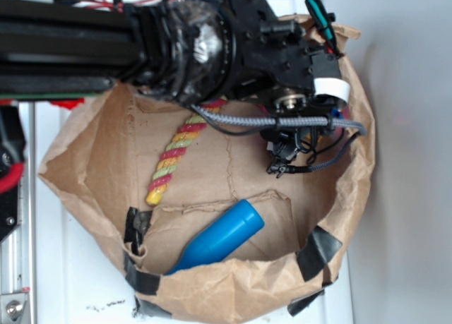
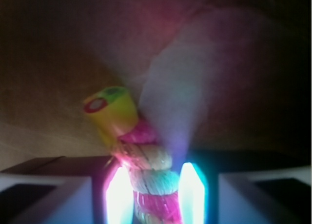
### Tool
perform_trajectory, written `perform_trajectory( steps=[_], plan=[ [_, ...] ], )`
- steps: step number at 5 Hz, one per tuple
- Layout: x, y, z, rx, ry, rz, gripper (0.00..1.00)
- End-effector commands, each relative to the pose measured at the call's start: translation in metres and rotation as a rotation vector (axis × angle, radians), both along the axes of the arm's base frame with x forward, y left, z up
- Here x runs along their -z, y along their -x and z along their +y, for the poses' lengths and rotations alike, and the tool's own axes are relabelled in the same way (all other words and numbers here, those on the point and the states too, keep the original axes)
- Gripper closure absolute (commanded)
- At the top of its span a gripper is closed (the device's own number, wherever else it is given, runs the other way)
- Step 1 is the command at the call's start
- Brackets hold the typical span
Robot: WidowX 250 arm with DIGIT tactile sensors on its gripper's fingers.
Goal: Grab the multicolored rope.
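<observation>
Pinching the multicolored rope (image 2: 151, 185), the pincer (image 2: 155, 194) has its two glowing fingers (image 2: 118, 197) pressed against either side of the twisted cord just behind its yellow end, as the wrist view shows. From the exterior view, the rope (image 1: 173, 154) lies inside a brown paper bag (image 1: 106, 218), running up under the black arm (image 1: 212, 42). A blue pin (image 1: 222, 236) lies nearer the bag's front wall, apart from the rope.

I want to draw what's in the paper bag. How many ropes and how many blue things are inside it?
Ropes: 1, the red, yellow and green rope, its other end between the robot's fingers
Blue things: 1, the blue pin
Total: 2 things in the paper bag
</observation>
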State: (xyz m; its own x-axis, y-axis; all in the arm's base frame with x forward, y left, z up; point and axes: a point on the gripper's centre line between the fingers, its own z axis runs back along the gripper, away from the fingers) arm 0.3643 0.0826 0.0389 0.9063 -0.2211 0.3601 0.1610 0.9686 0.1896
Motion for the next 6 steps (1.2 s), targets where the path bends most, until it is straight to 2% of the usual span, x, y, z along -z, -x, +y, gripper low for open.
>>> perform_trajectory(
  steps=[1, 2, 3, 4, 5, 6],
  plan=[
    [-0.032, -0.005, 0.007, -0.076, 0.042, -0.001, 1.00],
    [-0.081, 0.023, 0.004, -0.071, 0.149, 0.023, 1.00],
    [-0.131, 0.052, 0.009, -0.002, 0.215, 0.090, 1.00],
    [-0.181, 0.072, 0.010, 0.020, 0.232, 0.113, 1.00],
    [-0.207, 0.082, 0.005, 0.043, 0.217, 0.139, 1.00],
    [-0.218, 0.093, -0.001, 0.043, 0.200, 0.138, 1.00]
  ],
)
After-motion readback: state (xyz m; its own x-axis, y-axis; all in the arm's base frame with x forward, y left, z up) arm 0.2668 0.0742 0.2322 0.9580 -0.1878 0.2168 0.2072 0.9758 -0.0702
